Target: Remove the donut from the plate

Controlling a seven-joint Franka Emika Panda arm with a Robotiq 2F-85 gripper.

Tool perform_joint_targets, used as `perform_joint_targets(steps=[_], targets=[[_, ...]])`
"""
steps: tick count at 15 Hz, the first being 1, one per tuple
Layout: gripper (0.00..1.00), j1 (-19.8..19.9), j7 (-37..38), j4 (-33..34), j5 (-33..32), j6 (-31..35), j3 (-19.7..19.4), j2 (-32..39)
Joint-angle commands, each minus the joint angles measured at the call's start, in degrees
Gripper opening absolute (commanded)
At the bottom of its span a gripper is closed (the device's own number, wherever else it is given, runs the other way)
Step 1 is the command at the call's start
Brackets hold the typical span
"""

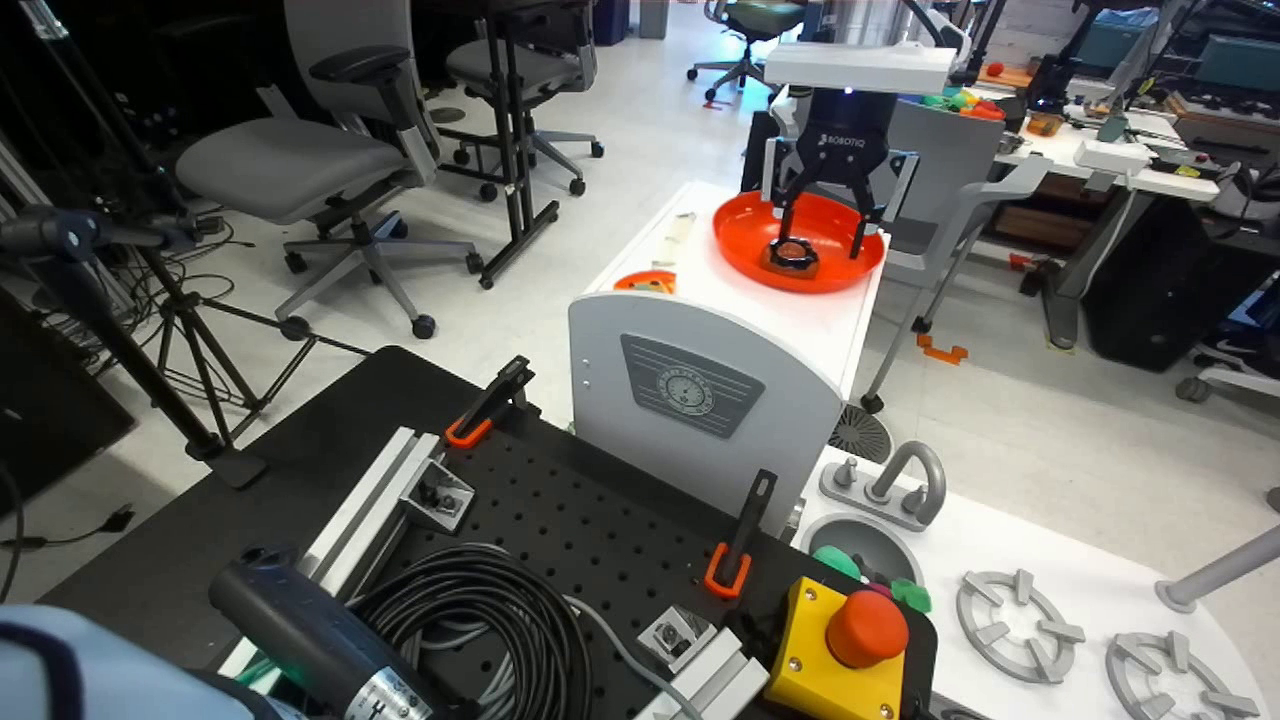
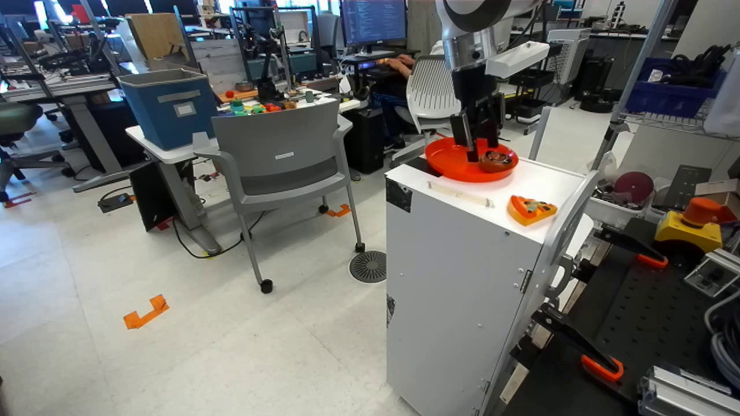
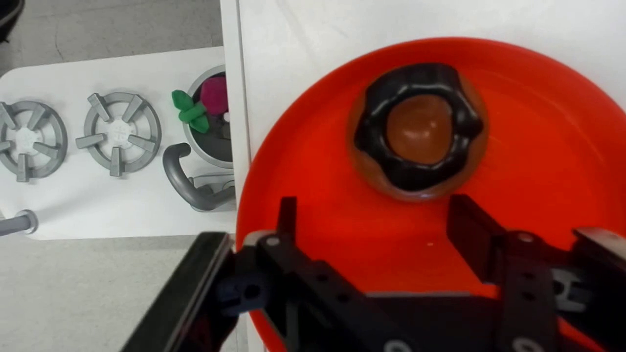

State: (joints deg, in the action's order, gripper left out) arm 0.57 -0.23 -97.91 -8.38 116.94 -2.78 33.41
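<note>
The donut, brown with a wavy black icing ring, lies in the bright orange-red plate, near the upper middle of the wrist view. Both exterior views also show the donut inside the plate, toward one side of it. My gripper is open over the plate, its two black fingers spread apart with only plate visible between them. In the wrist view the donut sits just beyond the fingertips; whether the right one touches it I cannot tell. From an exterior view the gripper reaches down into the plate.
The plate rests on a white box. A toy pizza slice lies on that top, close to a raised grey panel. Beside the box is a toy stove counter with a faucet, a sink and burners. A grey chair stands nearby.
</note>
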Motion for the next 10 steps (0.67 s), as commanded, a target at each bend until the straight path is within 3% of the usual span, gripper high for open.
perform_joint_targets(steps=[1,10], targets=[[1.00,0.59,-0.81,0.09,0.64,0.75,0.34,0.08],[1.00,0.37,-0.17,-3.17,0.69,3.75,0.44,-1.87]])
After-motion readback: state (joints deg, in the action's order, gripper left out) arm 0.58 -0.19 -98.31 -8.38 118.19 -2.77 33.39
